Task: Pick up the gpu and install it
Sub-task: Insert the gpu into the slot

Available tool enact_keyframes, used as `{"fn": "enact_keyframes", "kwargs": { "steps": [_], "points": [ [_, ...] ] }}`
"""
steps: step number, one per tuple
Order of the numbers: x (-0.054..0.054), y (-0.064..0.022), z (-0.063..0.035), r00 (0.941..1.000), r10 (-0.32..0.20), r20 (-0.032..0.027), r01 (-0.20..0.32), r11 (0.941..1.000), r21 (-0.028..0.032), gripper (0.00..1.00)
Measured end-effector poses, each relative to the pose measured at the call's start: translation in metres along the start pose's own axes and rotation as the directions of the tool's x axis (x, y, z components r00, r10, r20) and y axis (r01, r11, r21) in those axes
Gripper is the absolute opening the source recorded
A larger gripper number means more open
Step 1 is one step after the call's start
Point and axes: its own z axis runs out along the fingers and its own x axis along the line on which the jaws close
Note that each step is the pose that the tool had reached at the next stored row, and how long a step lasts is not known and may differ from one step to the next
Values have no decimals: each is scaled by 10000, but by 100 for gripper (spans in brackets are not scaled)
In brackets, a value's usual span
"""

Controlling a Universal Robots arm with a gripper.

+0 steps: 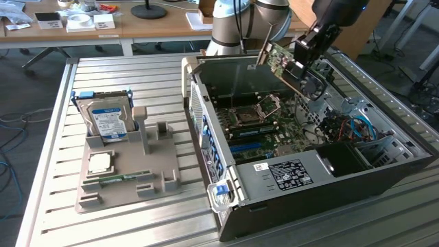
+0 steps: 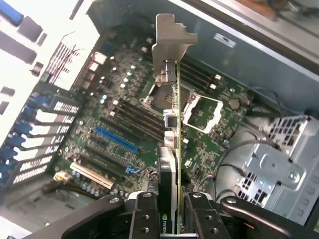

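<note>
- The jaws clamp the gpu edge-on between them, its bracket farthest from them.
- The motherboard lies beyond the jaws in the open case; this hold probably suits slotting.

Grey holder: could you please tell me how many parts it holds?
3: hard drive upright at the far end, square chip in the middle, memory stick lying nearest the camera.
</note>
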Motion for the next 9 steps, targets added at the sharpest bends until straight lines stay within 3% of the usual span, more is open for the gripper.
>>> {"fn": "enact_keyframes", "kwargs": {
  "steps": [5, 9],
  "points": [
    [0, -1, 6, 9960, -893, -98, 893, 9960, -13, 27],
    [0, -1, 12, 9867, -1619, -176, 1618, 9868, -32, 27]
  ]
}}
